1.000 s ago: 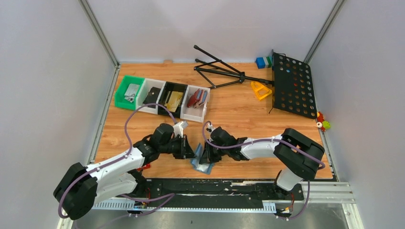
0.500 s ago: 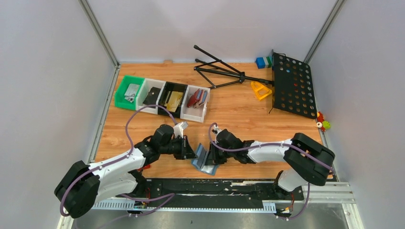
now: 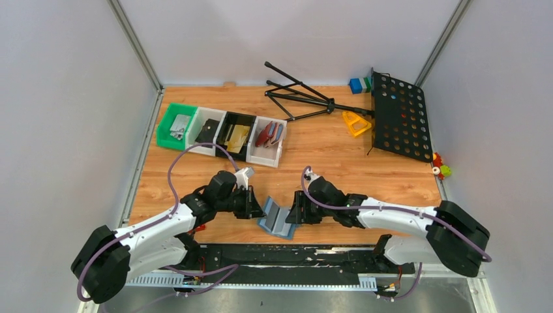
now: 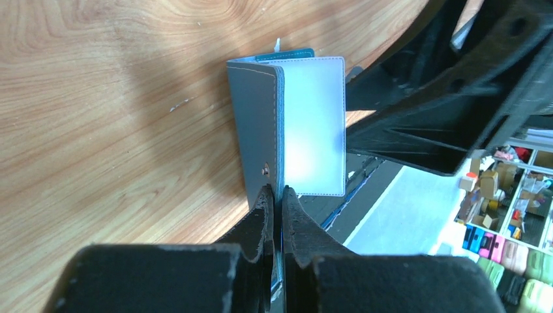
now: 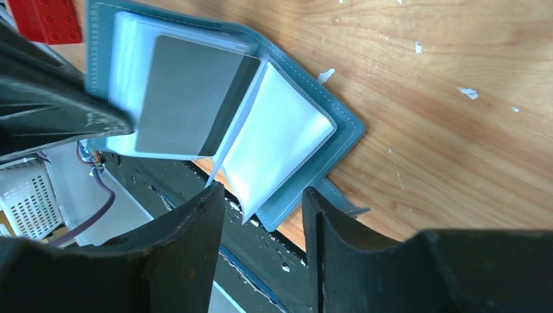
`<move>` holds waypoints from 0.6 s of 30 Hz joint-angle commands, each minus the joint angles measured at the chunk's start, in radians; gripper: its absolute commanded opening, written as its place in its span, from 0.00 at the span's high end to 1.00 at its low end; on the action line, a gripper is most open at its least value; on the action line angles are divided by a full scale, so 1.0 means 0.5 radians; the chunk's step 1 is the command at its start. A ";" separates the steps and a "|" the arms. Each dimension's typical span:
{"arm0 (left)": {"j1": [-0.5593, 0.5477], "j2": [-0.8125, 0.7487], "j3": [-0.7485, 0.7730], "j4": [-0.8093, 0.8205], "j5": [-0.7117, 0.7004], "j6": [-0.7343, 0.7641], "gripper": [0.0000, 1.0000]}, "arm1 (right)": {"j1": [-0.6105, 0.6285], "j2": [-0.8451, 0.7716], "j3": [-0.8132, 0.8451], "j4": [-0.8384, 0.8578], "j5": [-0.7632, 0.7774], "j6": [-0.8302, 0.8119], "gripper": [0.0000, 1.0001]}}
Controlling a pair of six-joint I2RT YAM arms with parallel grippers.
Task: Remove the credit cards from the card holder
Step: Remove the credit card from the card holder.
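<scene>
Early yet: we find left pincer clamped on the opened card holder, right pincer agape, empty, grey credit card inside.

Wooden table: bin row, black stand, perforated panel, card holder.

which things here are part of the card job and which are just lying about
Job: card holder, grey card inside it, left gripper pinching its cover, right gripper open beside it
Lying about: music stand, yellow piece, blue and green blocks
</scene>
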 commanded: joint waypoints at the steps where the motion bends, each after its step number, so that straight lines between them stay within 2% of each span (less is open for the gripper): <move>1: -0.006 -0.020 0.041 0.005 -0.023 0.033 1.00 | -0.008 -0.214 0.030 -0.133 0.133 -0.013 0.50; 5: -0.006 -0.003 0.024 -0.004 -0.043 0.024 1.00 | -0.008 -0.319 0.073 -0.203 0.135 -0.062 0.48; 10: -0.006 0.031 0.019 0.014 -0.030 0.015 1.00 | -0.008 -0.270 0.098 -0.053 0.008 -0.073 0.48; 16: -0.005 0.025 0.004 0.064 -0.008 -0.012 0.99 | -0.008 0.115 0.175 0.099 -0.110 -0.049 0.67; 18: -0.004 0.023 0.002 0.070 -0.005 -0.016 0.92 | -0.008 0.216 0.175 0.163 -0.139 -0.026 0.71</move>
